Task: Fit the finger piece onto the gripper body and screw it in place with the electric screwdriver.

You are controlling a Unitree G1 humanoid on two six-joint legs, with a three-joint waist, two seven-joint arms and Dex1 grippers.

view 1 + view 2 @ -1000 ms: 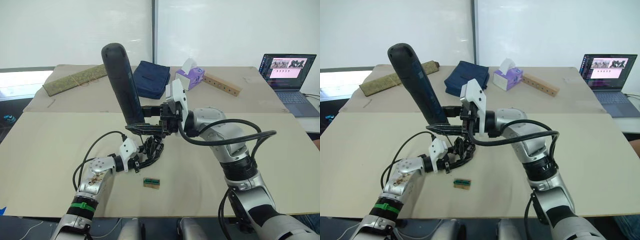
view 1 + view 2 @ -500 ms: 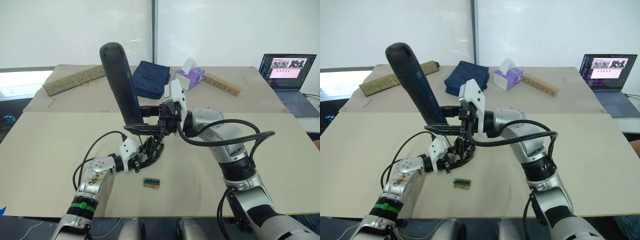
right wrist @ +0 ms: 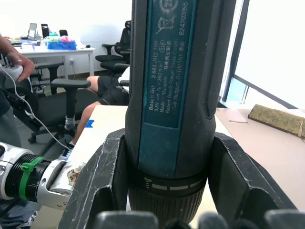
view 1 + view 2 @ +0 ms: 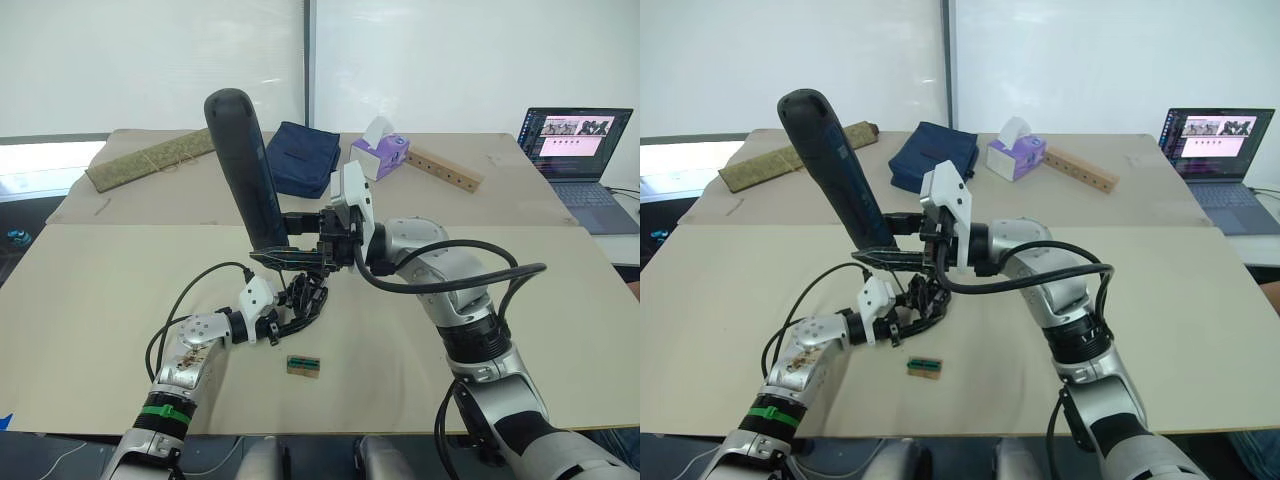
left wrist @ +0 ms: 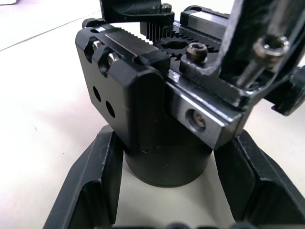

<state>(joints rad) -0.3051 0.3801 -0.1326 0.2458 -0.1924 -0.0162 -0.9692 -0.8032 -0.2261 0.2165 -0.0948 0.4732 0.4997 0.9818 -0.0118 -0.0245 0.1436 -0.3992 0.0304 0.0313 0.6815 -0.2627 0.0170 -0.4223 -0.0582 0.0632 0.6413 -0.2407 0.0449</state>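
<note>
Left pincer point(image 4: 283, 322) clamped the gripper body point(image 5: 157, 109) upright on the counter point(image 4: 90, 300), apparently to steady it, while right pincer point(image 4: 300, 253) gripped the screwdriver point(image 4: 247, 170) tilted above, bit down at a screw point(image 5: 270, 46).

The electric screwdriver point(image 4: 245, 170) shows its thin bit below the right hand point(image 4: 300, 255) clamped on its lower end, and its upper end runs off the right wrist view. The gripper body point(image 5: 157, 100) is cut off in the left wrist view. The finger piece is lost in the black cluster. The laptop point(image 4: 578, 150) is clipped by the edge.
</note>
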